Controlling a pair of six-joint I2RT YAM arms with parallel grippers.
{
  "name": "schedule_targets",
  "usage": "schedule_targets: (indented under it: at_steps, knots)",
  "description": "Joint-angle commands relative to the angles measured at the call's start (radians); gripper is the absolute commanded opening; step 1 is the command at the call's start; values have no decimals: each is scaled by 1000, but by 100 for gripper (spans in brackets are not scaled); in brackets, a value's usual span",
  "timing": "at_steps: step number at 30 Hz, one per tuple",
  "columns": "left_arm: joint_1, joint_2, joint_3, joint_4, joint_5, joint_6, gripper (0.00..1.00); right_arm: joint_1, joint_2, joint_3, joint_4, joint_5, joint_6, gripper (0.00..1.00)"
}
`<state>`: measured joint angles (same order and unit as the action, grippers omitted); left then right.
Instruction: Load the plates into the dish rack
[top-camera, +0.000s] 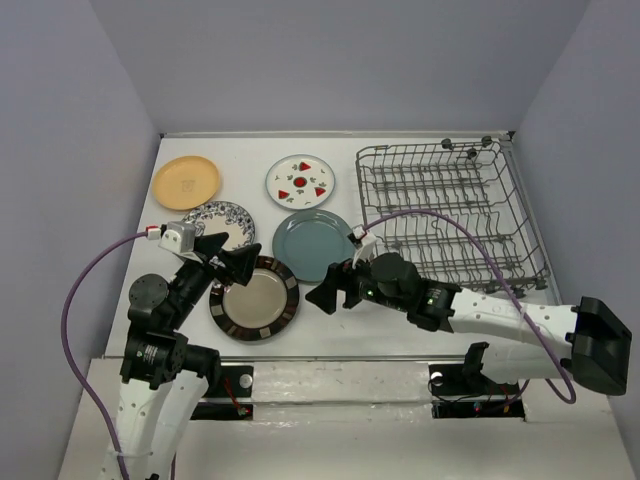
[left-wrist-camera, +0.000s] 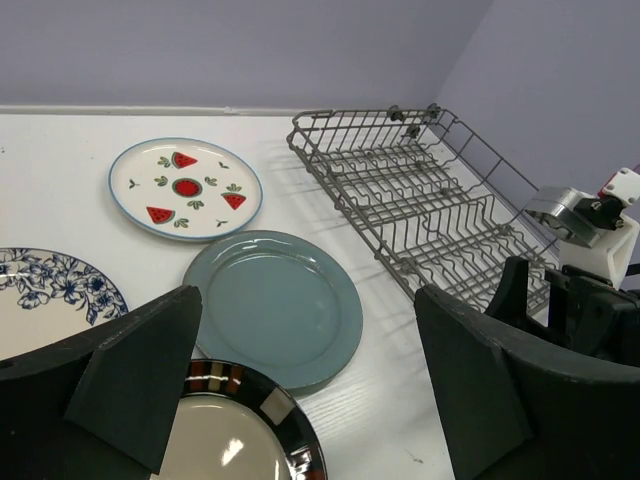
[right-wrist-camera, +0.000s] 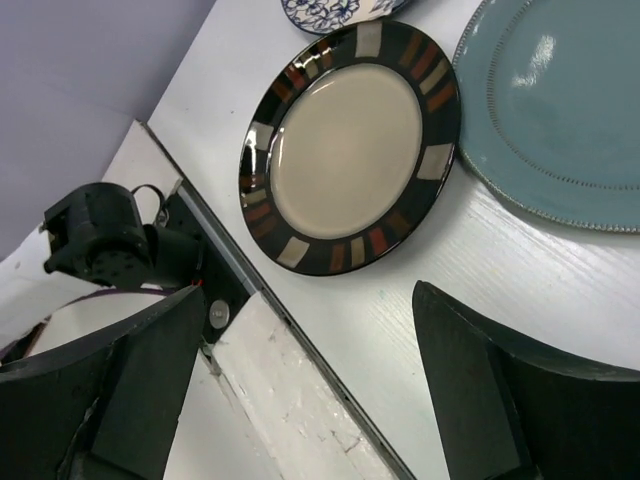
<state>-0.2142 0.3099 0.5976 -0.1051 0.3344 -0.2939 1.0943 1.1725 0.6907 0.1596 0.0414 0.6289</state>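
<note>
White tabletop (top-camera: 250, 150), pale lilac walls behind, and both arms are out over the plates. Left of centre, the left tool (top-camera: 228, 256) has its fingers spread wide with nothing between them, hanging above the gap between the blue-and-white floral plate (top-camera: 222, 218) and the beige plate with the dark brown rim (top-camera: 255, 300). Near the middle, the right tool (top-camera: 330, 285) gapes just as wide, empty too, poised at the lower edge of the teal-blue plate (top-camera: 312, 245), just beside the beige one's right rim. Moving outward: the white plate with red fruit marks (top-camera: 300, 181) sits above the teal one, and the orange-yellow plate (top-camera: 186, 182) is off in the upper left. All five lie flat on the tabletop. On the right of the frame stands the grey wire dish rack (top-camera: 450, 215), tines upright, apart from every plate.
</note>
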Motion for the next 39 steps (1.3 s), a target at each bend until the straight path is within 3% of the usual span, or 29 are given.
schedule_targets:
  at_steps: [1,14,25,31,39]
  knots:
    - [6,-12,41,39,15,12,99,4,6,-20,57,74,83,89]
    - [6,12,31,39,29,1,99,4,245,-51,184,230,337,77]
    - [4,0,25,48,48,-2,99,22,565,39,417,104,463,70]
    - [3,-5,25,53,55,-2,99,22,723,36,608,72,554,60]
    - [-2,-5,24,54,58,-2,99,22,842,43,732,55,632,47]
